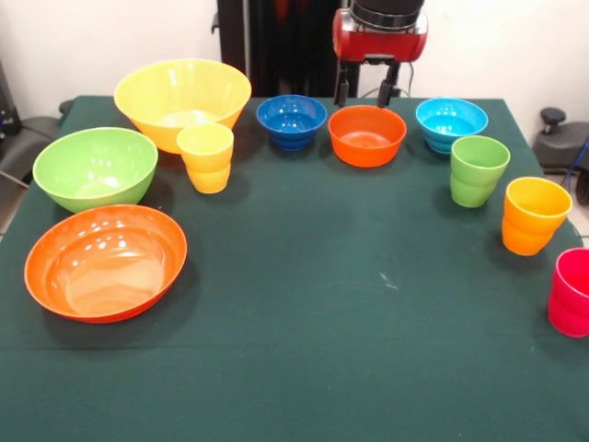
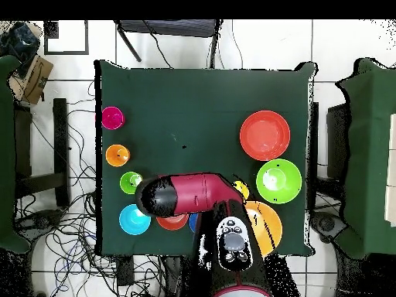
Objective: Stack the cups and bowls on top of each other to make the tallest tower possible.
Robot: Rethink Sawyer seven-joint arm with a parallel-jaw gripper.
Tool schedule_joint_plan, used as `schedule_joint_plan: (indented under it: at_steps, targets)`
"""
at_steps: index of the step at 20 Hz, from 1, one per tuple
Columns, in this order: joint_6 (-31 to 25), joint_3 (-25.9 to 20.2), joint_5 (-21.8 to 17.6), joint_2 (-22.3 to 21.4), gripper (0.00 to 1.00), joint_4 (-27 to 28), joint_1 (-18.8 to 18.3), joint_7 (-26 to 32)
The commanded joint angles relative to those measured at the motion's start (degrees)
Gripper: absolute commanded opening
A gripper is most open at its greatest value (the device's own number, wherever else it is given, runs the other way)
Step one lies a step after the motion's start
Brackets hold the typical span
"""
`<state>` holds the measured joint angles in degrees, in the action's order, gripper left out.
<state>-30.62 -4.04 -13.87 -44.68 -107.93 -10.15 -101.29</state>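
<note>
My gripper is open and empty, its fingers hanging just in front of and above the small orange bowl. The dark blue bowl is to its left and the light blue bowl to its right. The large yellow bowl, green bowl and large orange bowl stand down the left side. The yellow cup stands by the yellow bowl. The green cup, orange-yellow cup and pink-red cup line the right side. All stand apart; no tower shows.
In the overhead view the red arm covers the gripper and parts of the small orange bowl and yellow bowl. The dark green table ends close to the pink-red cup at its right edge.
</note>
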Motion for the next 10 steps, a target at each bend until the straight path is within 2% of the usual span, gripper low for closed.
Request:
schedule_joint_plan:
  at_steps: [1, 10]
  targets:
    - [4.2, -1.1, -1.0, 4.5, 1.0, -2.1, 0.3, -7.1]
    - [5.9, -0.8, -0.4, 5.5, 1.0, -2.1, 0.7, -7.7]
